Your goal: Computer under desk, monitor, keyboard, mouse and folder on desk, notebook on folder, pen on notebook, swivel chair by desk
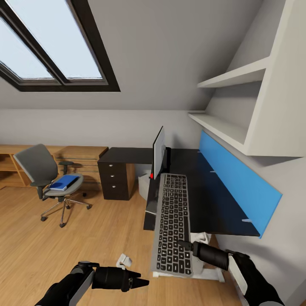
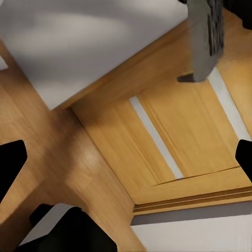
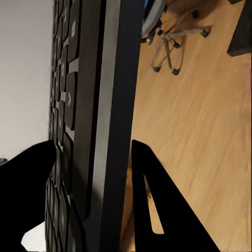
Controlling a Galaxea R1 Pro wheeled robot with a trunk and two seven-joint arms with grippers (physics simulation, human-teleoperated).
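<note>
My right gripper (image 1: 187, 245) is shut on the near end of the keyboard (image 1: 172, 221), its fingers (image 3: 163, 210) clamped on either side of the frame (image 3: 100, 105). The keyboard hangs lengthwise over the black desk's (image 1: 212, 199) near left edge and reaches toward the monitor (image 1: 158, 153), which stands edge-on on the desk. A light grey computer (image 1: 144, 186) sits under the desk. The swivel chair (image 1: 42, 170) stands at the left with the blue folder (image 1: 63, 182) on its seat. My left gripper (image 1: 142, 281) hovers open and low over the floor. A small pale part juts from its wrist. Notebook and pen are out of view.
A dark drawer unit (image 1: 114, 178) stands under the desk's far end, with a light-wood dresser (image 1: 80, 155) behind the chair. A blue wall panel (image 1: 238, 178) and white shelves (image 1: 229, 123) line the right wall. The desk's white leg base (image 1: 212, 274) lies below the keyboard. Wood floor (image 1: 63, 246) lies open at left.
</note>
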